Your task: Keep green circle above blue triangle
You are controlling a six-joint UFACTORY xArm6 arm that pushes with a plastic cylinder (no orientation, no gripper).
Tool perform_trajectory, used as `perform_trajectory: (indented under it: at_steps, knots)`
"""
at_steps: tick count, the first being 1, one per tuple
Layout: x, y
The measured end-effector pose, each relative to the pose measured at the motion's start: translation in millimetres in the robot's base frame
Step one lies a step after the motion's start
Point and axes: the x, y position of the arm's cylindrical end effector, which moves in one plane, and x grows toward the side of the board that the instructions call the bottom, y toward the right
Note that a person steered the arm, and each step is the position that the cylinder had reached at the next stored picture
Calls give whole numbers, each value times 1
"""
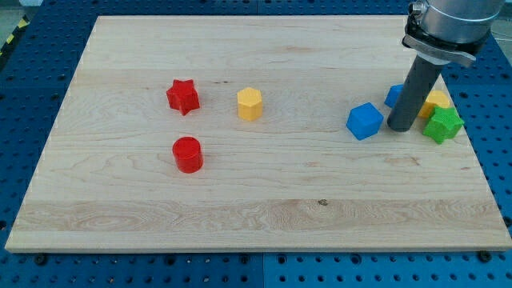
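The only green block (pixel 442 124) is a small plastic piece with a knobbly, star-like outline. It lies near the right edge of the pale wooden board (pixel 280 200), a little above that edge's middle. Touching it at its upper left is a yellow block (pixel 438 100), partly hidden, so its shape cannot be told.

Two blue blocks lie to the left of this pair. The nearer one (pixel 394 95) shows only as a small corner behind the dark rod (pixel 416 92), and its shape cannot be made out. The other, a chunky angular blue block (pixel 365 121), sits lower and further left, apart from the rest. The green block is thus to the right of both blue pieces, roughly level with the angular one and lower than the hidden one.

The tip (pixel 400 130) rests on the board between the angular blue block and the green block, just beside each. Whether it touches either cannot be told. The rod stands almost upright, leaning slightly toward the top right corner, where the grey wrist (pixel 448 20) enters. The arm ends in this plain rod rather than fingers, so it grasps nothing.

Well apart, in the board's left half, lie a red star (pixel 182 96), a yellow hexagonal block (pixel 250 104) and a red cylinder (pixel 188 154). The board lies on a blue perforated table (pixel 16 80).
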Motion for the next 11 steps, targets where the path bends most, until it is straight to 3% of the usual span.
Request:
perform_trajectory:
  at_steps: [1, 3, 4, 7, 9, 11]
  knots:
    - [0, 16]
    - [-41, 74]
    - [-75, 63]
    - [-84, -68]
    - [-90, -70]
    - [-97, -30]
